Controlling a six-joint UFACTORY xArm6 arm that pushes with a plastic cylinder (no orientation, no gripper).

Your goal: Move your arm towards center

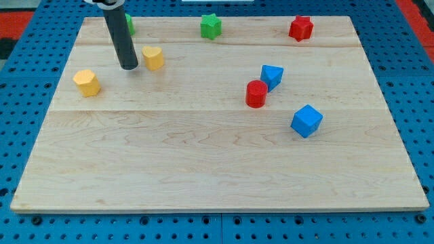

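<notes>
My tip [129, 68], the lower end of the straight dark rod, rests on the pale wooden desk [203, 163] at about ten o'clock from the board's middle, well out from the centre. The arm carries no claw, only this rod, so nothing is spread, pressed together or pinching.

Just beside my tip, at three o'clock from it, stands a yellow block with a rounded, heart-like shape [154, 57]; a narrow gap seems to part them. At eight o'clock from my tip sits a yellow-orange hexagonal block [87, 83], a little further off. Behind the rod, at twelve o'clock, a green block [129, 25] peeks out, its shape mostly hidden.

Along the desk's top edge stand a green star-shaped block [211, 26] and a red star-shaped block [300, 28]. Toward three o'clock from the centre, a red cylinder [256, 93] touches a small blue block [272, 76] at its one o'clock. A blue cube [306, 120] lies apart at four o'clock from them.

No containers show on the desk.
</notes>
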